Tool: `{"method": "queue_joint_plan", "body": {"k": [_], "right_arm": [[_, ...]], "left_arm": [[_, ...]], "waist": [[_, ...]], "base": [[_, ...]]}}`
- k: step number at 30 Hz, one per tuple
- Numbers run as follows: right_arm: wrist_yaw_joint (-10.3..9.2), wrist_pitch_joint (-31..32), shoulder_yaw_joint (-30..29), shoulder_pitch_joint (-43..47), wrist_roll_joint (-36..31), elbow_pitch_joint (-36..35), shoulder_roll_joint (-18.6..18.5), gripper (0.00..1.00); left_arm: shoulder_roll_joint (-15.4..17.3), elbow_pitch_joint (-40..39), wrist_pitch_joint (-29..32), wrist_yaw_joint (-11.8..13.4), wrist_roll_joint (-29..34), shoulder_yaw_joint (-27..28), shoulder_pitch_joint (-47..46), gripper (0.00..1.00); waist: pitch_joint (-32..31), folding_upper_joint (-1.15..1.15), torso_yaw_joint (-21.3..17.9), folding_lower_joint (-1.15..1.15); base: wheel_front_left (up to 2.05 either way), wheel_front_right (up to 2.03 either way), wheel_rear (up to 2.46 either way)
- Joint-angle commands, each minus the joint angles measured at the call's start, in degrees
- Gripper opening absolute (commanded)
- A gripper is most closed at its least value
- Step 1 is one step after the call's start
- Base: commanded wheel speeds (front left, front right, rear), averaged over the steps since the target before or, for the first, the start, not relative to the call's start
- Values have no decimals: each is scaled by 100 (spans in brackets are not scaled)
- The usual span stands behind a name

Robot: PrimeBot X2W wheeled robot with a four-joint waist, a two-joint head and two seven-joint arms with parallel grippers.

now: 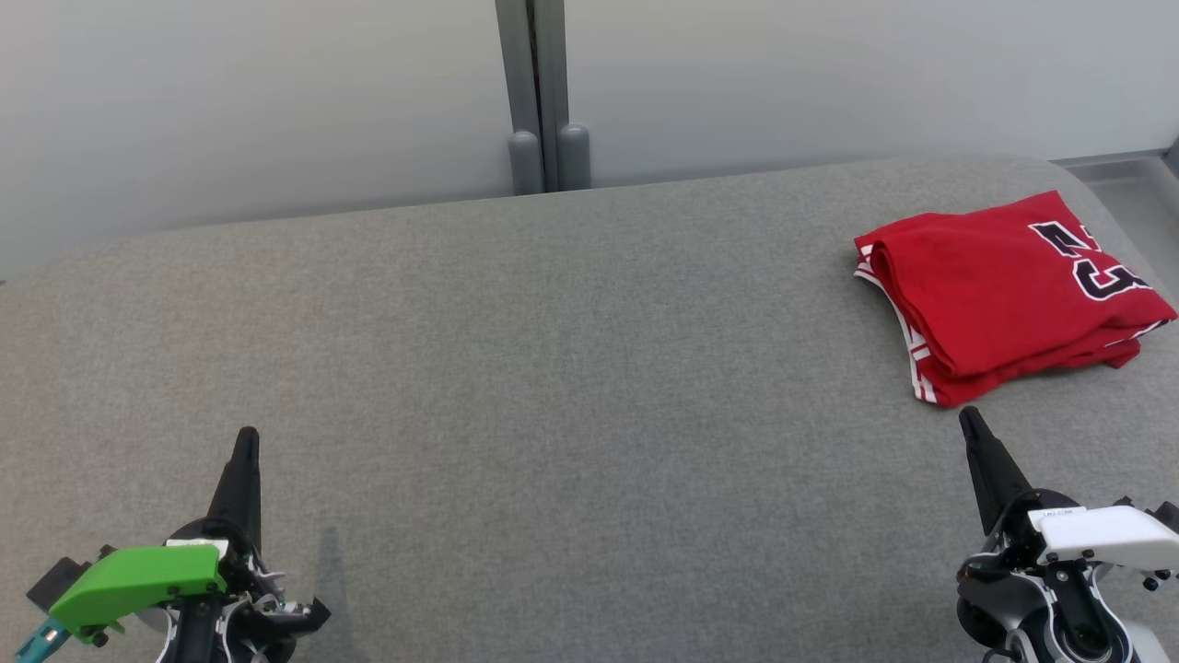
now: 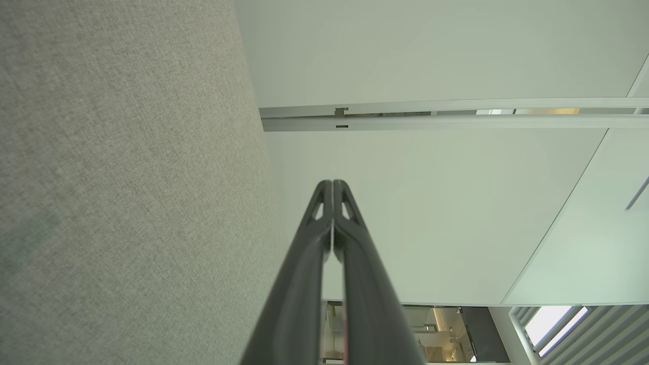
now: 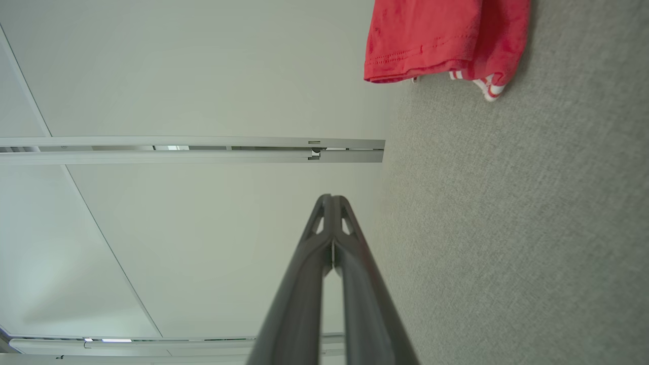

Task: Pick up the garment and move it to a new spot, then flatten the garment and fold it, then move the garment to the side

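The garment point(image 1: 999, 293) is a red jersey with white trim and dark numerals, lying folded at the far right of the grey table point(image 1: 553, 368). Its hem also shows in the right wrist view as the garment point(image 3: 431, 40). My right gripper point(image 1: 969, 419) sits at the lower right, just in front of the folded jersey and apart from it, fingers pressed together and holding nothing. In its own view the right gripper point(image 3: 332, 198) is shut. My left gripper point(image 1: 247, 435) rests at the lower left, far from the jersey; the left gripper point(image 2: 332, 183) is shut and empty.
A pale wall panel with a grey vertical post point(image 1: 542, 92) stands behind the table's far edge. The table's right edge runs close beside the jersey, with a pale floor strip point(image 1: 1128, 184) beyond it.
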Motion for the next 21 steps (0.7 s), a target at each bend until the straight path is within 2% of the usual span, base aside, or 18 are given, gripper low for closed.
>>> {"method": "queue_joint_plan", "body": {"k": [1, 21], "right_arm": [[0, 17, -11, -48, 19, -23, -30, 0], [0, 17, -11, -48, 20, -23, -30, 0]], "left_arm": [[25, -8, 23, -24, -19, 14, -51, 0], [25, -9, 24, -24, -18, 15, -51, 0]], "waist": [[0, 0, 0, 0], [0, 0, 0, 0]], "base": [[0, 0, 0], [0, 0, 0]]}}
